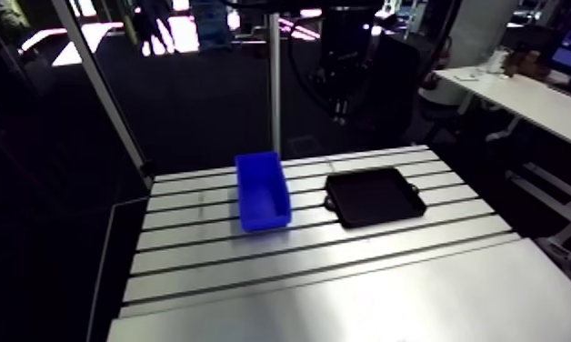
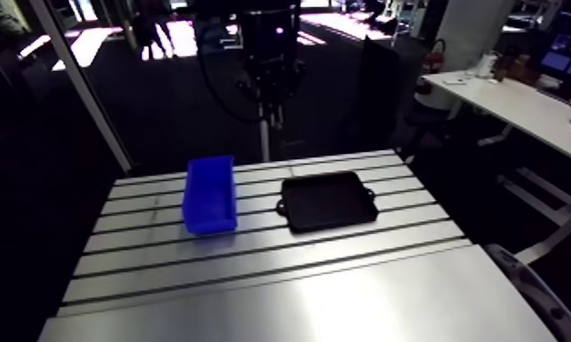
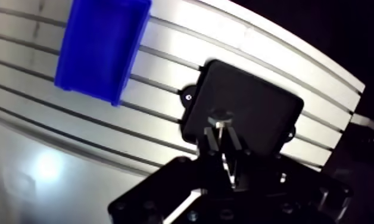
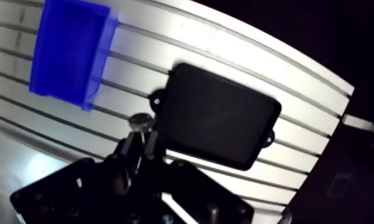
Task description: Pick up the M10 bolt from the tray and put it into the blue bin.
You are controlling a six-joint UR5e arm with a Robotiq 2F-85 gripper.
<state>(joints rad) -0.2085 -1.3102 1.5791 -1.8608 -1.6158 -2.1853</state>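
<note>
Pickup looks done to us, so carrying is the step now: on the surface (image 1: 389, 273) the blue bin (image 1: 266, 221) sits on the left, the black tray (image 1: 375, 196) sits near it on the right, and high above the tray the pincer (image 3: 220, 134) is clenched on the M10 bolt (image 4: 140, 122). Next we think the pincer must swing left until it hangs over the bin, then let go. Only the bolt's round head shows at the pincer's tip, so we guess its long side runs up and down.
</note>
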